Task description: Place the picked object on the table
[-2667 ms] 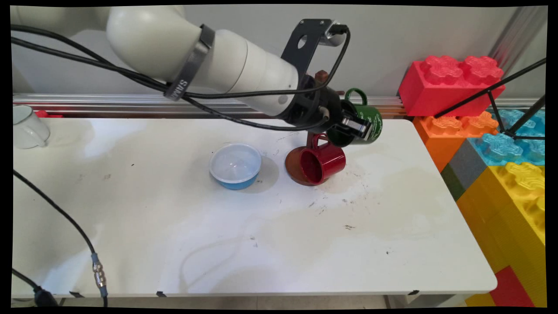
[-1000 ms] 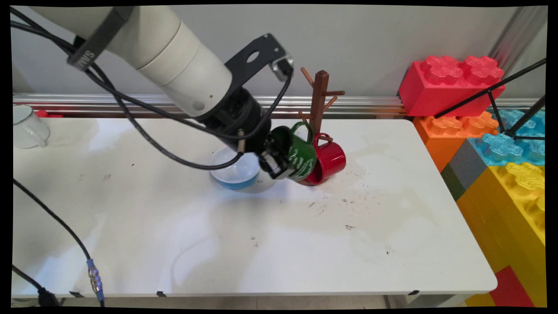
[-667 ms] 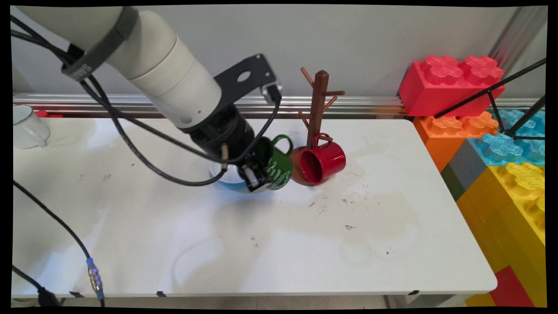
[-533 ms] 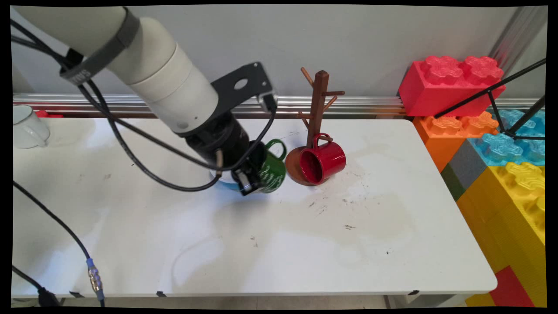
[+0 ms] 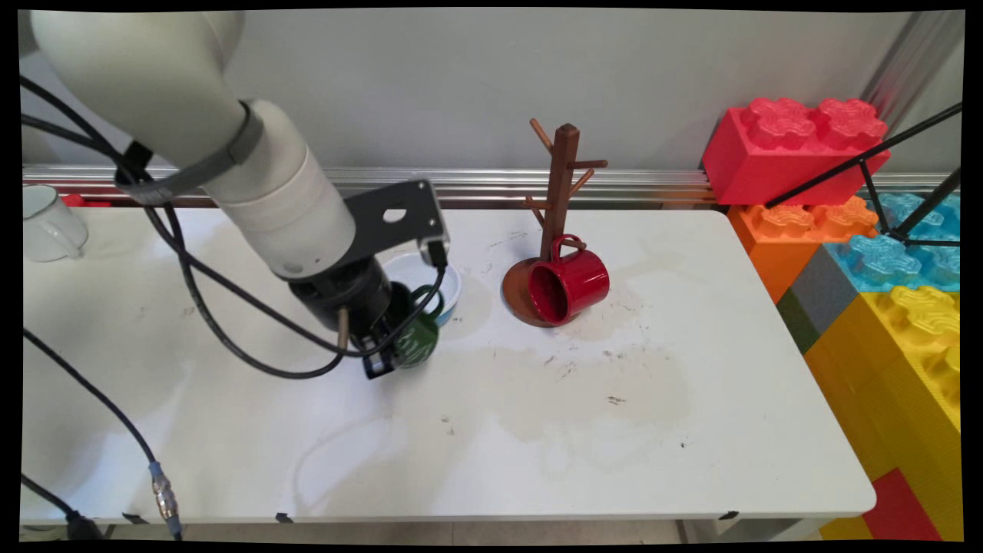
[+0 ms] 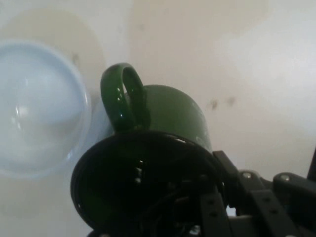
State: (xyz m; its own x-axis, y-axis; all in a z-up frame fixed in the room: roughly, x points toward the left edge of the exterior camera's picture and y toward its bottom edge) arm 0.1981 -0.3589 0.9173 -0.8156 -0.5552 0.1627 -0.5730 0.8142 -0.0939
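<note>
Pinching the green mug point(image 5: 417, 340) by its rim, the gripper point(image 5: 388, 349) hung low over the table point(image 5: 653, 430) | mug just beside the blue bowl point(image 5: 449, 284), handle toward it | red mug point(image 5: 572, 284) hung on the mug tree point(image 5: 563, 184), well apart from bowl | green mug not set down, as far as I could tell

The main view looks down from above the near edge of the counter point(image 5: 614, 430), facing a grey wall at the top of the frame, and takes in the whole surface from some way off. The hand view sits on the arm's hand, looking along the fingers point(image 6: 217, 207) that rise from its bottom edge, very close to the counter. Both views share the green mug point(image 5: 418, 342) point(image 6: 173, 113) and the blue bowl point(image 5: 445, 280) point(image 6: 34, 108), left of centre in the main view.
</note>
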